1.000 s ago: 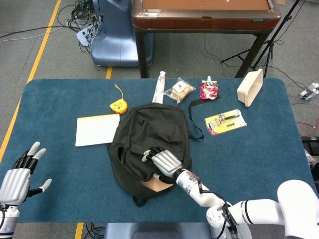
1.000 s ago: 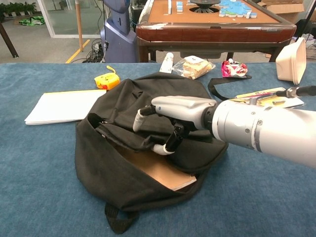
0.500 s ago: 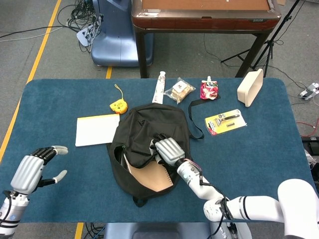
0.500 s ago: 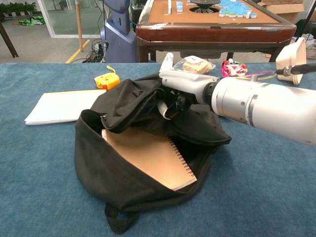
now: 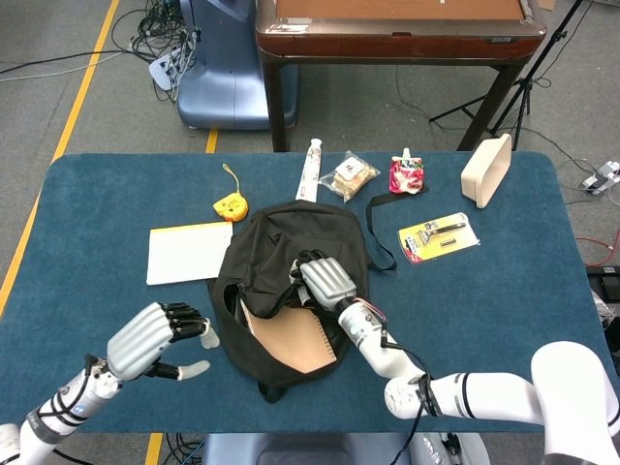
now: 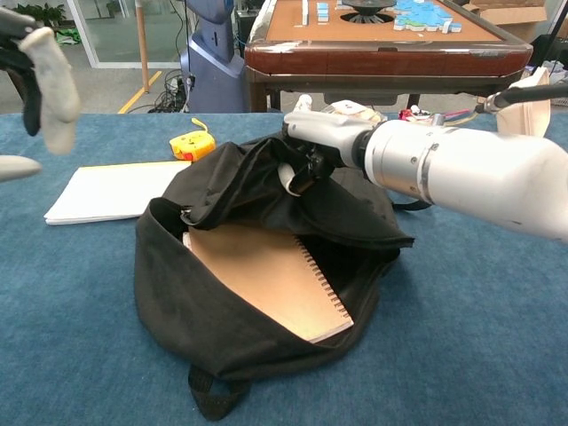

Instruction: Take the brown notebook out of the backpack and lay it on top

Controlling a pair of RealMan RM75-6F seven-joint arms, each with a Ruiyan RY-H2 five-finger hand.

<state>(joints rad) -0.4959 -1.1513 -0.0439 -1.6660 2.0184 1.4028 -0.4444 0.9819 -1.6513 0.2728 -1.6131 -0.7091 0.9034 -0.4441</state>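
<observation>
Taking the backpack (image 5: 291,291) as the landmark, the nearest thing to the robot is the left hand (image 5: 155,336), which hovers over the blue table (image 5: 504,310) off the bag's left side, a little nearer than its opening, fingers partly curled with the thumb apart and nothing in it. Inside the bag's gaping mouth lies the brown notebook (image 6: 266,280), flat, its spiral edge toward the right and its near corner lying inside the lower lip of the opening; it remains wholly within the bag and neither hand touches it. Just beyond the notebook, over the middle of the bag, the right hand (image 6: 311,146) grips a fold of the black upper flap and holds it lifted, which is what keeps the cover exposed. So, by my reading, the opening step is done and the real work is left: the notebook has yet to be grasped, drawn out and laid on top of the bag, and the free left hand looks the likely one to fetch it. Farther off, left of the bag, sits a white notepad (image 5: 186,252), and beyond that a yellow tape measure (image 5: 229,205).
</observation>
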